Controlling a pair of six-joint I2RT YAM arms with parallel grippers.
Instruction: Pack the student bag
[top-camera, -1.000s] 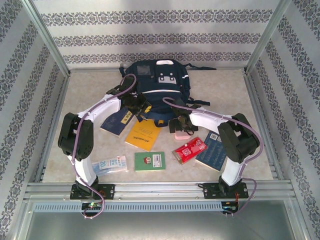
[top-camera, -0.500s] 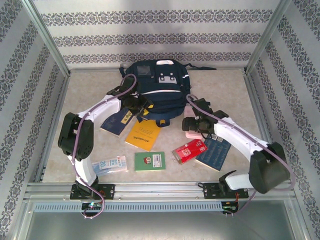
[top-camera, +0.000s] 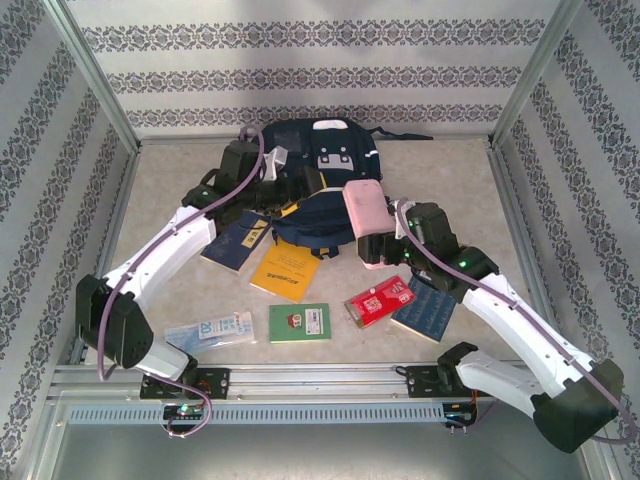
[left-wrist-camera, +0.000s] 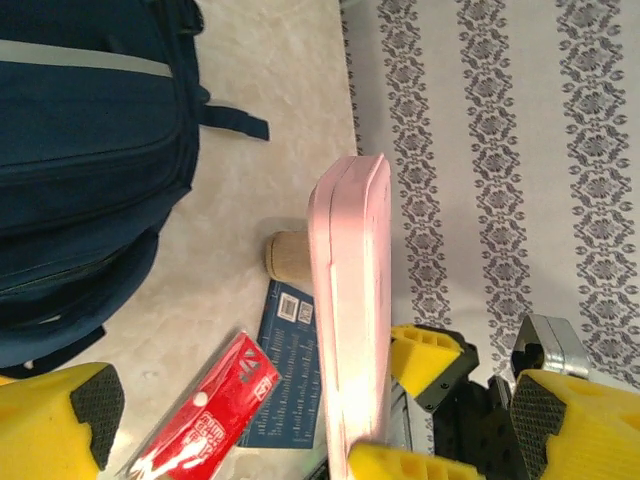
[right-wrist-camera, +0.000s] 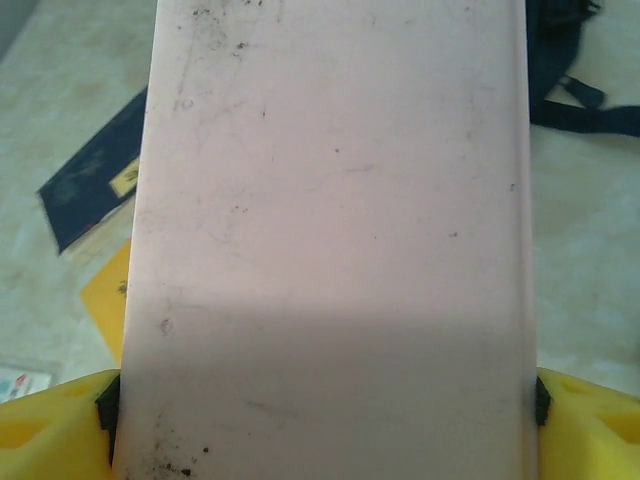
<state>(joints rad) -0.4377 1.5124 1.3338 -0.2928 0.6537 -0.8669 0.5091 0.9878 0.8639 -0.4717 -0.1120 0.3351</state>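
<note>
Where the student bag (top-camera: 330, 150) lies: flat on the table (top-camera: 450, 180), below and to one side of the left gripper (left-wrist-camera: 312, 405), just beyond the right gripper (right-wrist-camera: 322, 405).
Left jaws: spread as wide as they go, with nothing gripped between them.
Right jaws: parted wide but clamped on the two long edges of a pink case (top-camera: 365, 207), which sticks out ahead of them toward the bag.
How the bag will handle: judged to be soft, floppy fabric, bulky and fairly light while unfilled; likely to sag and slide rather than keep its shape.
Where to take hold: probably a fabric lip beside the zip, pinched between the left jaws and lifted so the mouth gapes in front of the right jaws.
Mouth of the bag: whether it is open I cannot tell.
</note>
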